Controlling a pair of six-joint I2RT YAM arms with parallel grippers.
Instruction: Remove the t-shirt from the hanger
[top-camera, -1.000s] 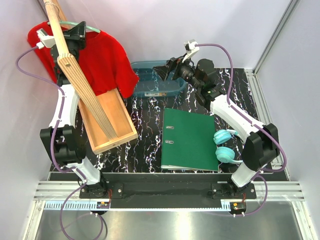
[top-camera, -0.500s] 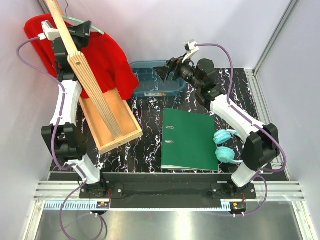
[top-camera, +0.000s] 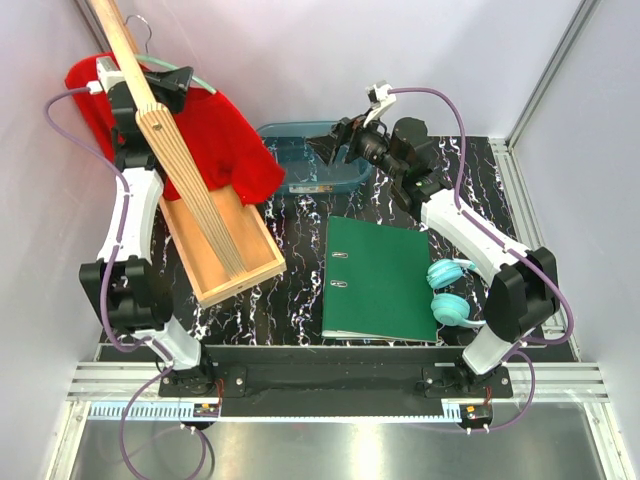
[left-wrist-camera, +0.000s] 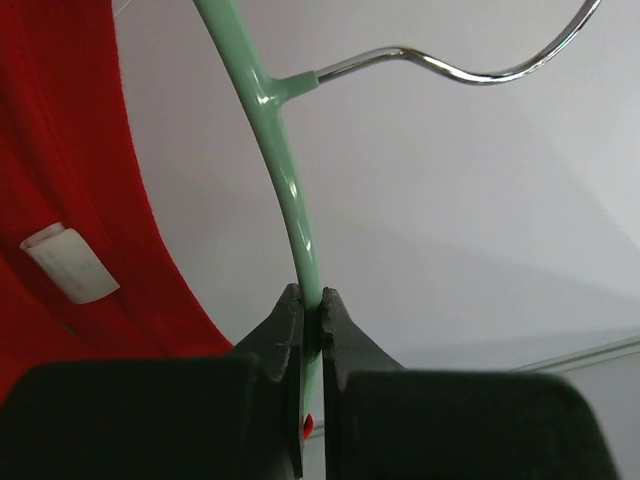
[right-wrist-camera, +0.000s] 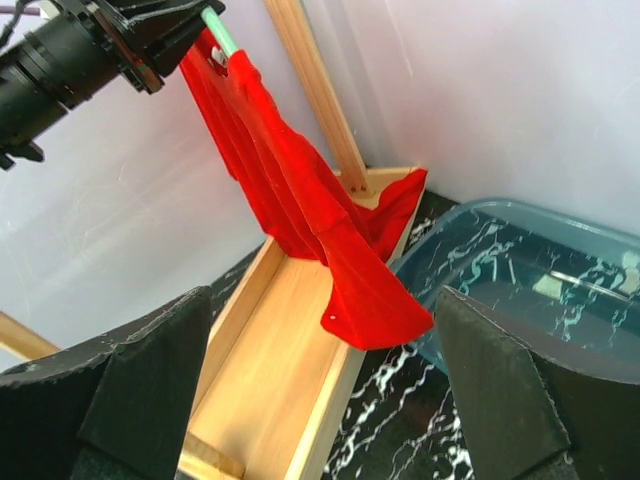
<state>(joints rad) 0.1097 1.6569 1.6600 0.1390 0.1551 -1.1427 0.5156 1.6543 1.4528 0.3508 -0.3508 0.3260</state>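
Red t-shirt (top-camera: 215, 140) on mint hanger (left-wrist-camera: 293, 200) at 11 o'clock, hem in wooden tray (top-camera: 245, 240). Left gripper (left-wrist-camera: 311, 302) pinched tight on hanger arm; right gripper (top-camera: 335, 142) wide open, empty, 12 o'clock.

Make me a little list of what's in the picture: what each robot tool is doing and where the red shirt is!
Left tool: shut on the hanger
Right tool: open, holding nothing
Shirt: red, on the hanger, bottom drooping over the wooden tray
On the table: green binder, teal headphones, blue tub
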